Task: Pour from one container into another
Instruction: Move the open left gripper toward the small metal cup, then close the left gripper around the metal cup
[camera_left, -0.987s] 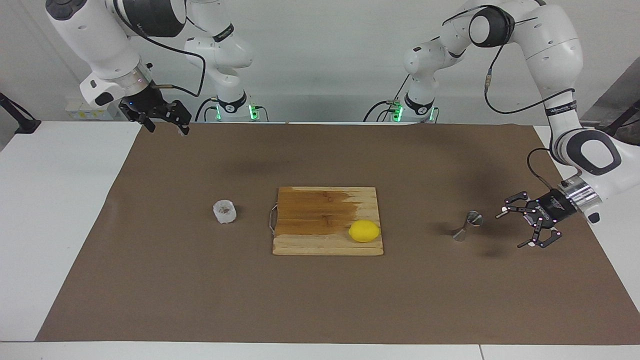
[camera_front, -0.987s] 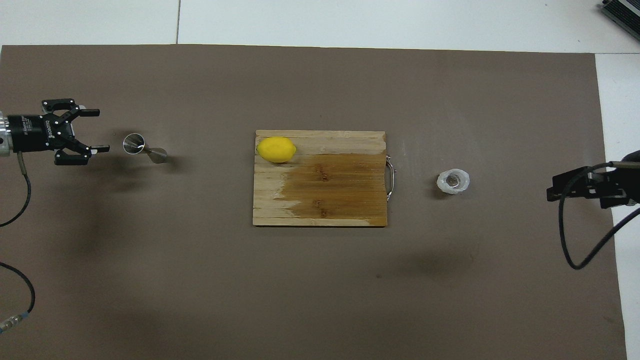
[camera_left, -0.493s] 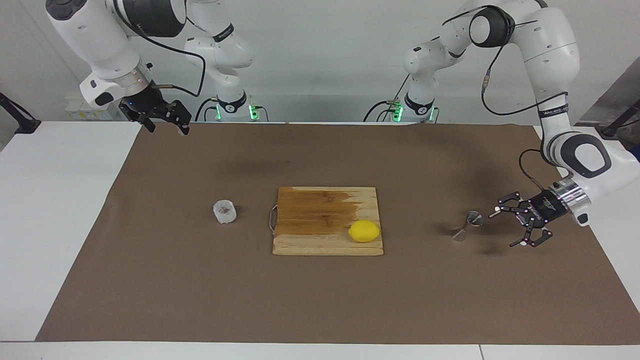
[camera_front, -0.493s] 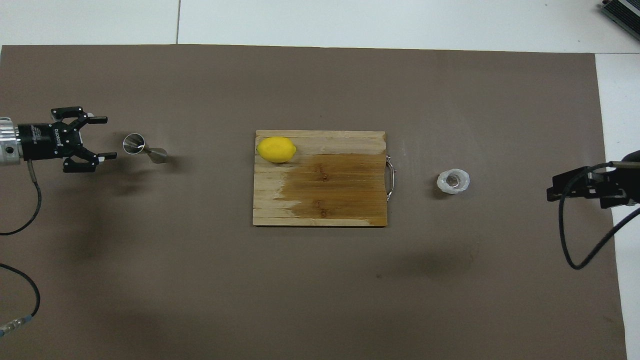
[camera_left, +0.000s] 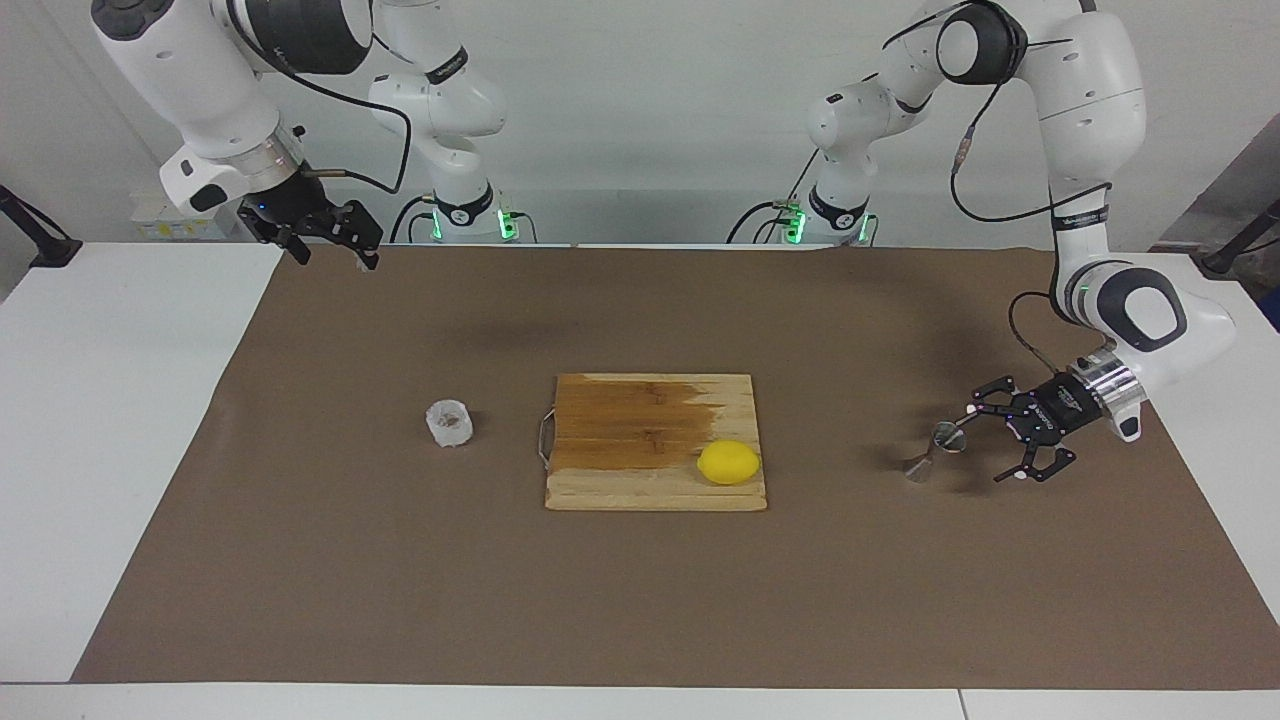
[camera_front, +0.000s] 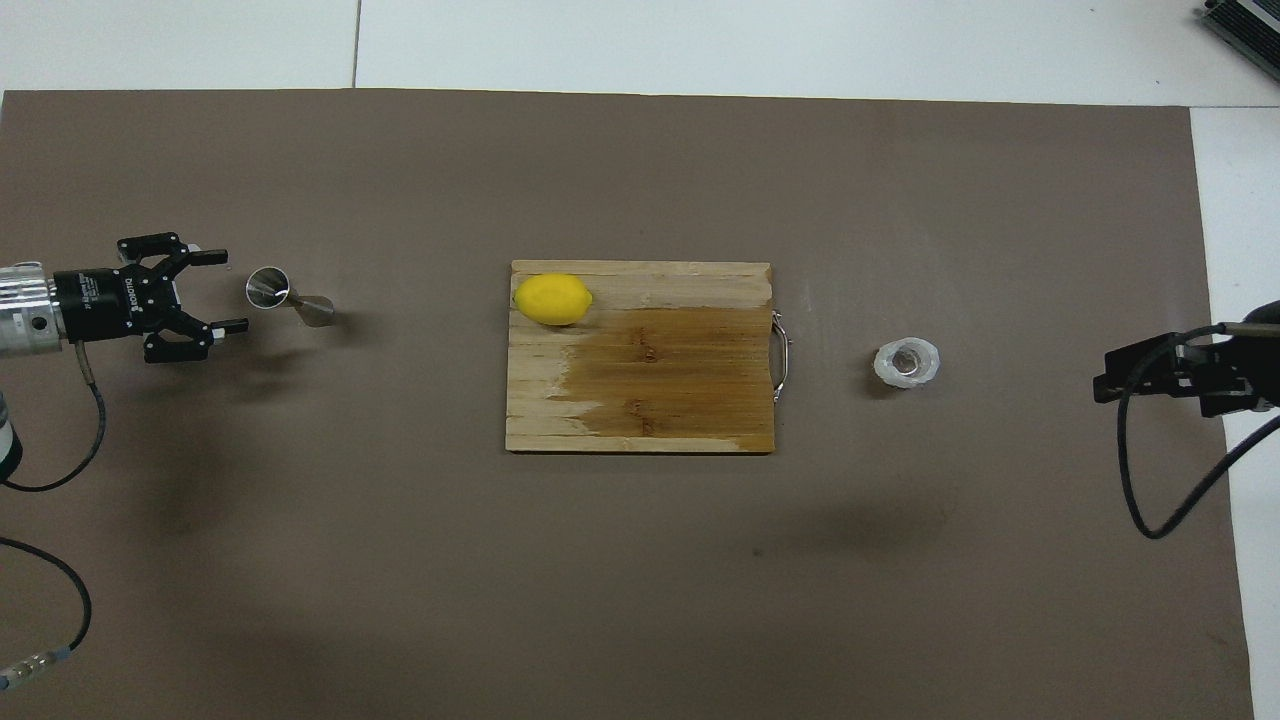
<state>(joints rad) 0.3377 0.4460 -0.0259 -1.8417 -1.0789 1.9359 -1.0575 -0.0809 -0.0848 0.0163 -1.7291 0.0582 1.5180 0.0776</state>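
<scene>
**Open left claw level with the steel jigger; plastic cup apart from both claws**

The scene is taken across the overhead view, from the left arm's end to the right arm's end. The left gripper (camera_front: 232, 291) (camera_left: 990, 444) is held low over the brown paper mat (camera_front: 640, 580), its jaws spread wide and nothing held between them. The fingertips are pointed at the small shiny steel hourglass-shaped jigger (camera_front: 287, 297) (camera_left: 935, 450), which is stood just in front of them, near but not enclosed; whether a fingertip is touching its rim cannot be told.

Toward the middle of the table from that claw, past the jigger, a rectangular wooden cutting board (camera_front: 640, 400) (camera_left: 620, 420) with a metal handle is laid on the mat, part of its surface darkened. A yellow lemon (camera_front: 552, 299) (camera_left: 729, 462) is rested on the board's corner closest to the left claw.

The small translucent whitish plastic cup (camera_front: 907, 363) (camera_left: 449, 423) with a crinkled wall and brownish contents is stood upright on the mat between the board's handle and the right gripper, well apart from both claws.

The right gripper (camera_front: 1110, 380) (camera_left: 335, 255) is held raised over the mat's edge at the right arm's end, waiting, jaws apart and empty, with the cup well clear of it.
</scene>
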